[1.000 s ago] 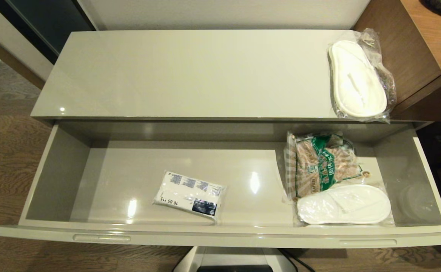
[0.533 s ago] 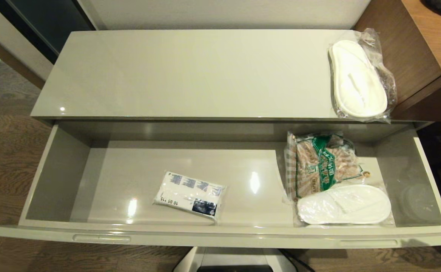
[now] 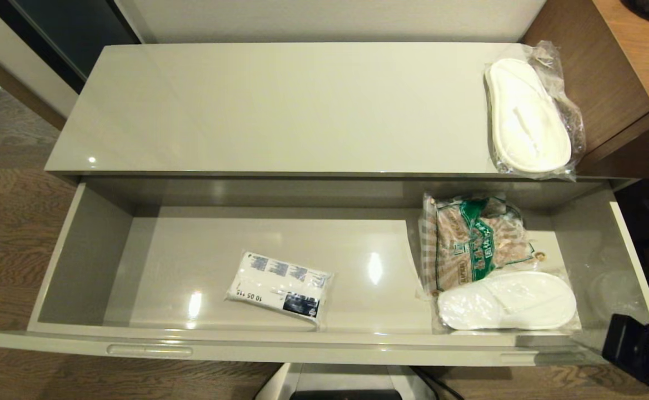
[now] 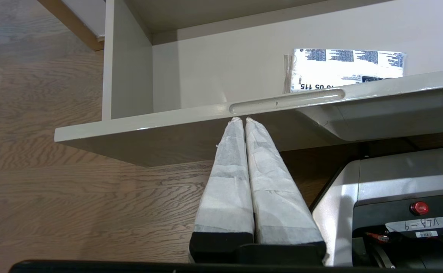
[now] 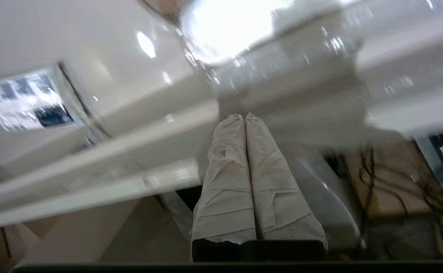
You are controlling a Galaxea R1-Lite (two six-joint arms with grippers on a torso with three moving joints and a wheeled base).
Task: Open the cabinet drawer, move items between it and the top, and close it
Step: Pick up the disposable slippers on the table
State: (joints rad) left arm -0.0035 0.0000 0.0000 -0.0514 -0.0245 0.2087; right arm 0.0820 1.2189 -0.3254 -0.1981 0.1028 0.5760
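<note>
The cabinet drawer (image 3: 324, 347) stands pulled wide open below the top (image 3: 280, 105). Inside it lie the tissue pack (image 3: 279, 286), left of the middle, and one wrapped slipper pack (image 3: 507, 300) at the right front. A second wrapped slipper pack (image 3: 527, 116) rests on the top's right end. My right arm (image 3: 647, 355) shows at the drawer's front right corner; the right gripper (image 5: 244, 116) is shut and empty, its tips just above the drawer's front rim. My left gripper (image 4: 243, 120) is shut and empty, below the left handle slot (image 4: 286, 101), out of the head view.
A brown-and-green checked snack bag (image 3: 472, 239) lies in the drawer behind the slipper pack. A brown wooden desk (image 3: 635, 55) adjoins the cabinet on the right. My white base (image 4: 388, 189) sits under the drawer front, on wood flooring (image 3: 13, 222).
My right arm has come into the head view at the bottom right, up beside the drawer's front right corner. The drawer and the items have not moved.
</note>
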